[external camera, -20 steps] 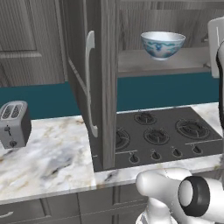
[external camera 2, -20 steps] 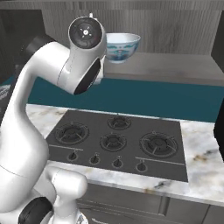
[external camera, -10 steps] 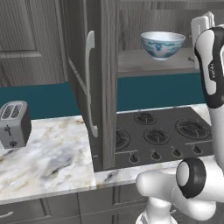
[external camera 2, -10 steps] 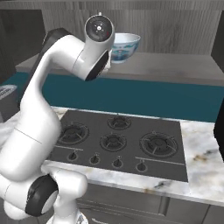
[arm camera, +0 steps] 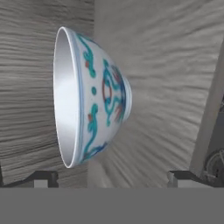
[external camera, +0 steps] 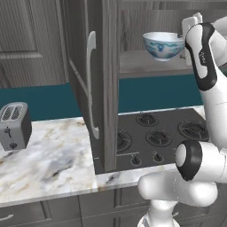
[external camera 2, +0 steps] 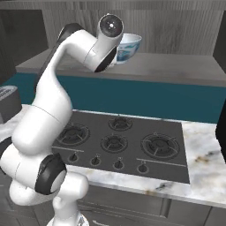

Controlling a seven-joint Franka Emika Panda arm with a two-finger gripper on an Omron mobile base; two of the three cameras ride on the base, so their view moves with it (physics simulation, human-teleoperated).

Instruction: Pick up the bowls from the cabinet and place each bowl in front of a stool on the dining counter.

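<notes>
Nearest the base lies the marble counter (external camera: 53,164) with a silver two-slot toaster (external camera: 14,126) at its left and the black four-burner stovetop (external camera 2: 119,143) set into it. Above that, the grey wood-grain cabinet door (external camera: 91,80) with its long curved silver handle (external camera: 91,84) stands swung open, and behind it the grey inner shelf (external camera 2: 176,70) carries one round white porcelain bowl (arm camera: 89,96) with teal and red patterns outside and a plain white inside. It stands upright on its small foot around the middle of the shelf's depth.

The bowl looks rigid, light enough for one hand, glazed and therefore slippery, and breakable if dropped or knocked against the shelf. A sound hold would likely be across the rim, one finger inside and one outside the wall, since the curved body offers little else to pinch.

The white arm is raised high, its forearm reaching up to shelf level and its hand rolled sideways, so the bowl appears tipped in the hand view. The two-finger gripper (arm camera: 111,177) has its jaws spread wide and holds nothing; the dark tips sit just short of the bowl, the rim lying between them but not yet touched.
</notes>
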